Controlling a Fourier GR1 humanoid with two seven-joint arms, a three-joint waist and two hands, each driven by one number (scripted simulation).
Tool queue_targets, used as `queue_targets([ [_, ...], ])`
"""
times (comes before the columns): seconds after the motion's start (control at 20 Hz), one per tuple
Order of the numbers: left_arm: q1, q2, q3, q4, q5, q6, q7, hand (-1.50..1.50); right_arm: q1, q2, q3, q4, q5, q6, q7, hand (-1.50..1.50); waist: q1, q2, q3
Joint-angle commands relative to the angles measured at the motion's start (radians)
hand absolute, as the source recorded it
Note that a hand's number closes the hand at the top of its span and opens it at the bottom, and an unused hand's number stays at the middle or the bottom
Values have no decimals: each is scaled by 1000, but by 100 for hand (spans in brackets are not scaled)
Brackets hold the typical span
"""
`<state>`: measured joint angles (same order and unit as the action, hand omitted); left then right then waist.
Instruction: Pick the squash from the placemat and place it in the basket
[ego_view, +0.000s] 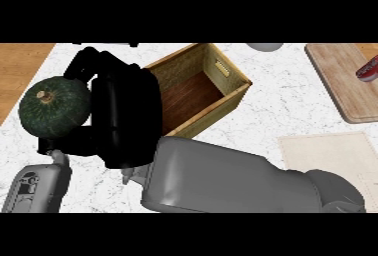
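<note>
Right hand (122, 117) grips squash (53, 106)

Above the desk (258, 107), the squash (53, 106) is held left of the basket (203, 90), with the right hand (122, 120) between them, gripping the squash. The placemat (332, 155) is lying right of the basket, a cutting board (343, 85) behind it.

No readable text, labels or numbers anywhere; the red can (367, 67) at the right edge shows nothing legible.
</note>
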<state>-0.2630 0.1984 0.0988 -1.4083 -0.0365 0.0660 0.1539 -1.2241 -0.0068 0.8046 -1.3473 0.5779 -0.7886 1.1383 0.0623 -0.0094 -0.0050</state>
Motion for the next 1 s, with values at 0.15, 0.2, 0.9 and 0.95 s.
queue_targets([
  [0.15,-26,7,14,17,5,-1,-3,0,-221,6,-28,233,-61,14,178,150,-12,12,1],
  [0.2,13,5,-1,-14,2,-11,-6,0,-295,6,-67,289,-93,38,184,150,16,12,0],
  [0.9,1,-8,-19,-78,-16,11,52,0,-268,7,3,604,-334,7,-26,150,-2,21,3],
  [0.95,32,8,14,-19,5,-16,-37,0,-253,7,32,578,-344,-18,-19,150,-8,20,2],
])
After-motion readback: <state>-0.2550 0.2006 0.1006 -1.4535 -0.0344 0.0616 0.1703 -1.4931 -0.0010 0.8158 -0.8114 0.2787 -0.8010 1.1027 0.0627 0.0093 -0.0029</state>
